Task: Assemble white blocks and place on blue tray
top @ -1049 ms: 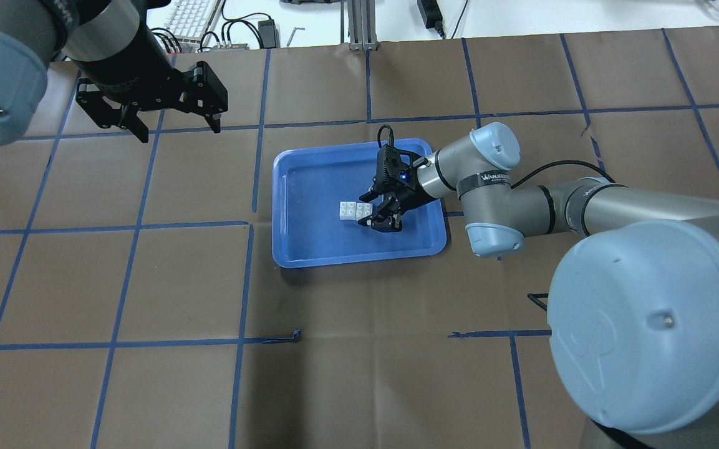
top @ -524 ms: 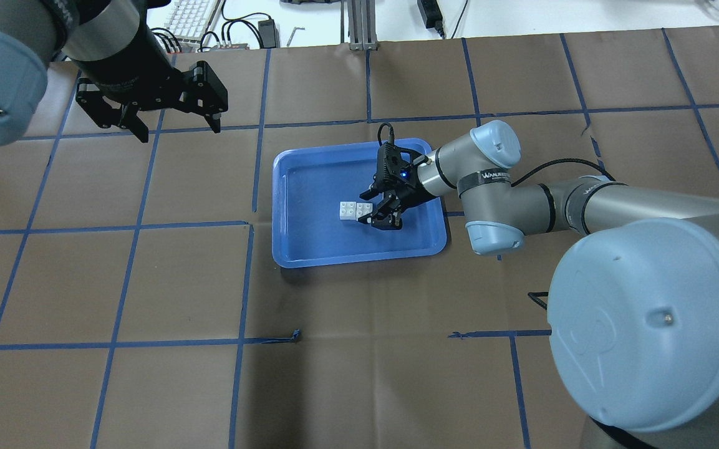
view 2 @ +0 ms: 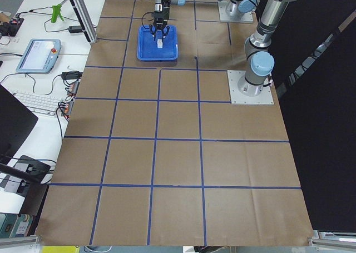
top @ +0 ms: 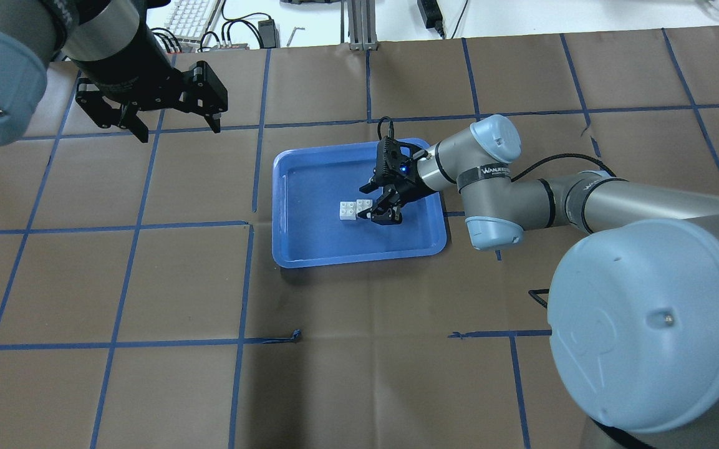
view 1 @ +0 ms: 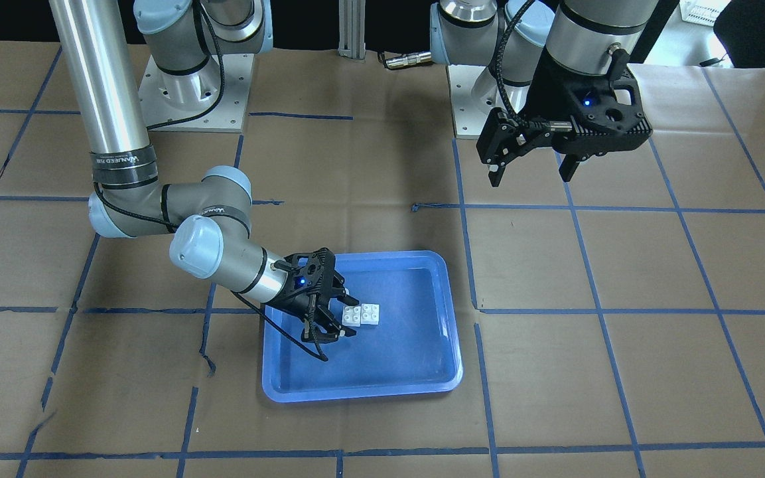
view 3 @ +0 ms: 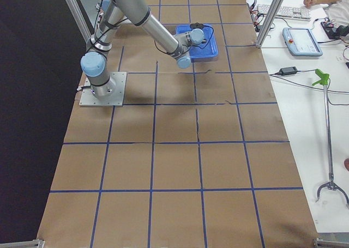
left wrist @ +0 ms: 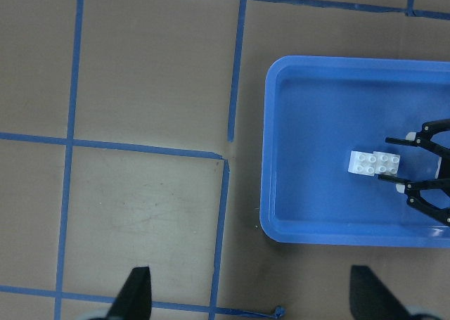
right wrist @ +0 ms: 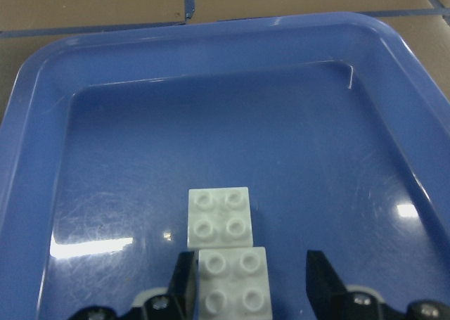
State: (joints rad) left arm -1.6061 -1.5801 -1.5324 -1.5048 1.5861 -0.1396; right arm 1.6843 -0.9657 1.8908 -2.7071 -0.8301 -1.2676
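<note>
The two white blocks [top: 352, 210] sit side by side, not joined, on the floor of the blue tray [top: 315, 240], near its middle. My right gripper [top: 368, 202] is low in the tray, open, with the nearer block between its fingers. In the right wrist view the blocks [right wrist: 219, 216] lie just ahead, and a gap shows between the near block and the right-hand finger [right wrist: 323, 288]. My left gripper [top: 179, 132] is open and empty, high above the table, far to the tray's left rear. The front view shows the blocks [view 1: 362, 314], the right gripper [view 1: 346, 315] and the left gripper [view 1: 530, 176].
The tray [view 1: 389, 372] lies on brown paper marked with a blue tape grid. A keyboard [top: 188, 19] and cables lie beyond the table's far edge. The left wrist view looks down on the tray [left wrist: 316, 193] and the blocks [left wrist: 373, 163].
My right wrist has shifted a little toward the tray's far side, fingers still open around the near block. The blocks and the left arm have not moved.
</note>
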